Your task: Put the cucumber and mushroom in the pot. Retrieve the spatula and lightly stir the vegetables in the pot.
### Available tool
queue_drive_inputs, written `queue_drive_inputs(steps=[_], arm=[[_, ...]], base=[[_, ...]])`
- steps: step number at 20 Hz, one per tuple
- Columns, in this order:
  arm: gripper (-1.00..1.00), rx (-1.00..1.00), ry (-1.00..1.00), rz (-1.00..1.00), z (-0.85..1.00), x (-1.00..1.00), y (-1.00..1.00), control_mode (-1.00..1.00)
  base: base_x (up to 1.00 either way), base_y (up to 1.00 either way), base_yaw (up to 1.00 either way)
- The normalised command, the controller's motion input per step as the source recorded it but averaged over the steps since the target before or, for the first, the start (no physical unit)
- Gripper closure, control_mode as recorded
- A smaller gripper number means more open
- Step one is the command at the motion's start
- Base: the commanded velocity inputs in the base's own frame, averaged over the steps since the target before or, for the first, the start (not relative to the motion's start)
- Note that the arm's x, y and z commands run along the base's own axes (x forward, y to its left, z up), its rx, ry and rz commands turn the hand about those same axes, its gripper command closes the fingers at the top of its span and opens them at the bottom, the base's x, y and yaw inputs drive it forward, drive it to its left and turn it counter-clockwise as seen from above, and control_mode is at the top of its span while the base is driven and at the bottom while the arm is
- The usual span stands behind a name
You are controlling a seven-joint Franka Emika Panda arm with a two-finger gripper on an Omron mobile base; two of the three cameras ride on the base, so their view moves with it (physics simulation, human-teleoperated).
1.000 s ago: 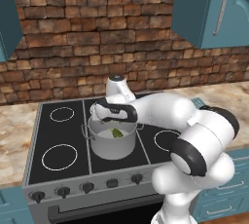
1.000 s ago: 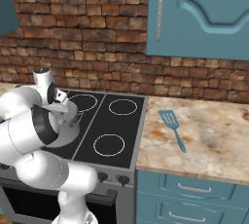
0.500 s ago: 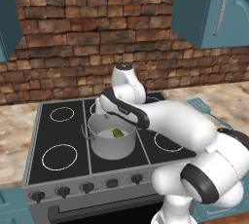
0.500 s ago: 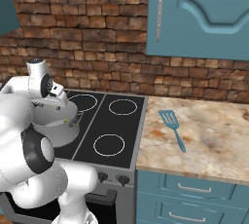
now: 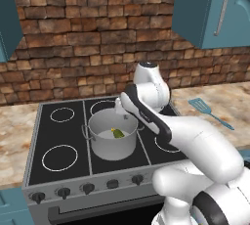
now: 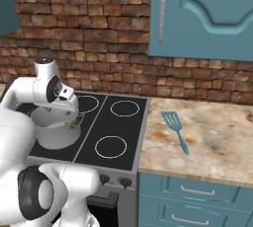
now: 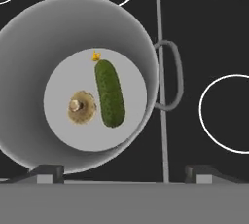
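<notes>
A brick-backed kitchen wall stood behind a black cooktop [image 5: 73, 141] with white burner rings, flanked by a mottled stone counter [image 6: 212, 137] and teal cabinets [image 6: 207, 14] above and below. The pot [image 5: 112, 141], a round steel vessel with loop handles at the rim, sat near the middle of the cooktop, between the burner rings. In the hand view, both vegetables lay on the pot's flat floor: the cucumber [image 7: 109, 93] rested with its long axis running nearly top to bottom of that view, its yellow-tipped end toward the top and its rounded end toward the bottom, tilted slightly so that the lower end lay a little further right. The mushroom [image 7: 81, 106] lay just beside the cucumber on its left in that view, stem facing up toward the camera, close to or touching the cucumber's lower half; contact could not be confirmed. In the left base view the cucumber [image 5: 118, 133] appeared as a small green piece inside the pot. The gripper [image 7: 125, 172] hung above the pot, looking down into it, its two dark fingertips spread wide apart with nothing between them. The spatula [image 6: 174, 128] lay flat on the counter to the right of the cooktop, well apart from the pot, its slotted head toward the wall and its thin handle pointing toward the counter's front edge.
</notes>
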Motion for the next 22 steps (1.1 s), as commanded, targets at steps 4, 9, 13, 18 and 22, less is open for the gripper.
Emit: queue_drive_inputs(steps=[4,9,13,18,22], arm=[[-1.00,0.00,0.00,0.00,0.02,-0.26,-0.75,-1.00],[-1.00,-0.02,0.00,0.00,0.00,-0.15,-0.71,-1.00],[-1.00,0.00,0.00,0.00,0.00,-0.01,-0.69,-1.00],[-1.00,0.00,0.01,0.00,0.00,0.05,-0.63,-1.00],[-1.00,-0.01,0.00,0.00,0.00,0.09,-0.59,-1.00]], base=[[0.00,0.00,0.00],[0.00,0.00,0.00],[0.00,0.00,0.00],[0.00,0.00,0.00],[0.00,0.00,0.00]])
